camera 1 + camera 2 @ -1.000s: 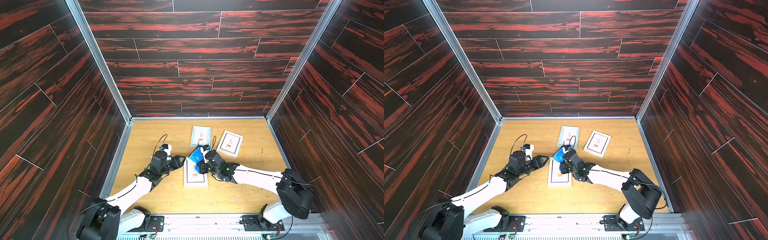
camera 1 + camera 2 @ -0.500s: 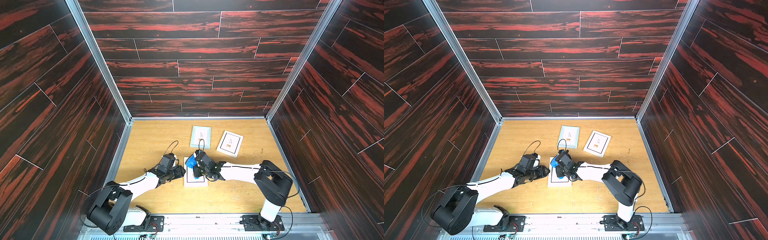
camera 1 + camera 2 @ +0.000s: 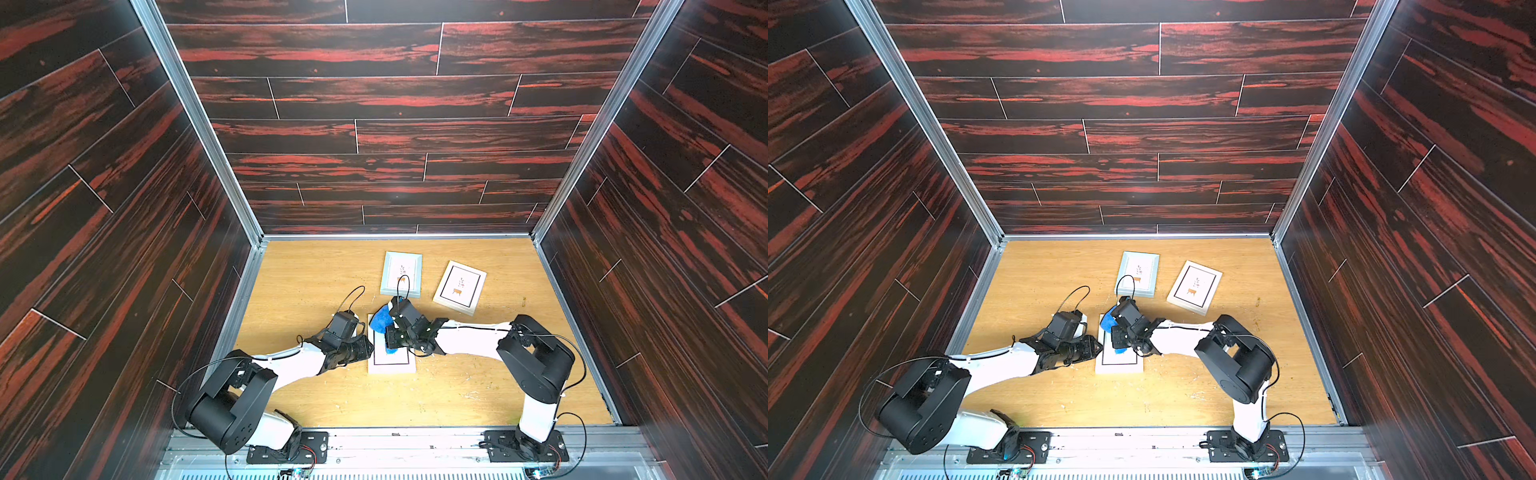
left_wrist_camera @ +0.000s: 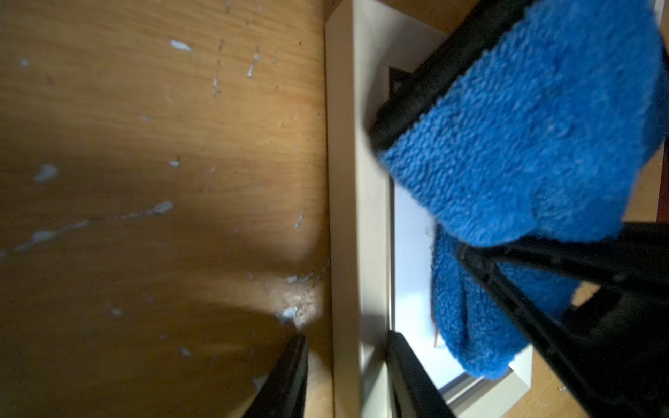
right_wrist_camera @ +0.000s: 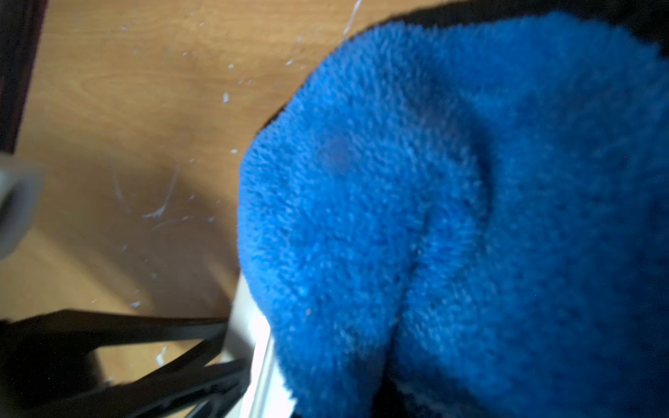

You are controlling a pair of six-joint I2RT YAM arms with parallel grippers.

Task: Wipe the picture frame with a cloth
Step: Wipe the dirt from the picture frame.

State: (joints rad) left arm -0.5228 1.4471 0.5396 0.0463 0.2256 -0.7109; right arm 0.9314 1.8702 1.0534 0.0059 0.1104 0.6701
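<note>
Top views: bright blue fluffy microfibre cloth [image 3: 381, 321] bunched over the far end of white rectangular picture frame [image 3: 390, 365], which lies flat on wooden bench [image 3: 311, 282].
Left wrist: left pincer [image 4: 347, 338] spread, fingers [image 4: 289, 376] straddling the frame's rim.
Right wrist: right pincer [image 3: 390, 343] pressed together, pinching the cloth; fingertips hidden by it.

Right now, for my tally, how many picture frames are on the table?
3: near frame under the cloth, pale blue frame behind it, black-lined frame at far right. None looks hidden.

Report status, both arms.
Left jaws open astride the picture frame edge. Right jaws shut on the cloth, down on the frame. Nothing blocks the wipe.
</note>
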